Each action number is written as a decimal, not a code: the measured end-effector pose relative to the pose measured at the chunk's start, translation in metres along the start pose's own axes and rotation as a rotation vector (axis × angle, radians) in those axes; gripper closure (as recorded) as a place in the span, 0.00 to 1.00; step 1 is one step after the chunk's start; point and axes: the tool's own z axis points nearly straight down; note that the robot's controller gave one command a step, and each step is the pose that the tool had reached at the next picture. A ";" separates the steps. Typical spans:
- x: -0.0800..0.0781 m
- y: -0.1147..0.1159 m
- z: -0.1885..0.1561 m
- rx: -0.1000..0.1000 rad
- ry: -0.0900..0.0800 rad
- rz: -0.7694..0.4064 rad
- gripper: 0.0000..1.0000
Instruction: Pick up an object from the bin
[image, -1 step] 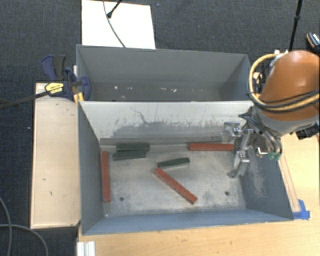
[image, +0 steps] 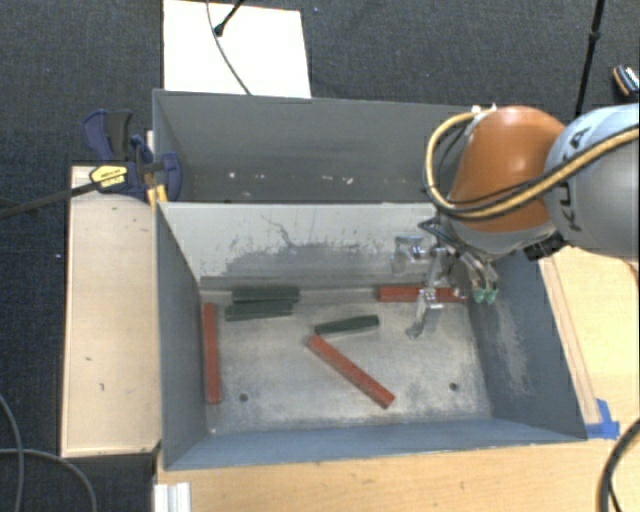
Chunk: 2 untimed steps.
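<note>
The gripper (image: 422, 322) hangs low at the bin's (image: 520, 360) back right, its tip just in front of a short red bar (image: 397, 294) lying along the back wall. Whether it is apart or together cannot be told. 1 green bar (image: 347, 325) lies just to its left.

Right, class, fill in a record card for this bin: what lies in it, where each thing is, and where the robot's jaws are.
container: grey metal bin
contents: six loose bars, three red, three dark green
left red bar: along the left wall
long red bar: slanting across the front middle
back red bar: against the back wall, right side
two green bars: side by side, back left
middle green bar: alone, just behind the long red bar
jaws: just in front of the middle of the back red bar
</note>
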 end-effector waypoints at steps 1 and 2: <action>0.011 0.036 0.095 -0.001 0.005 0.003 0.00; 0.008 0.034 0.090 0.001 -0.003 0.003 1.00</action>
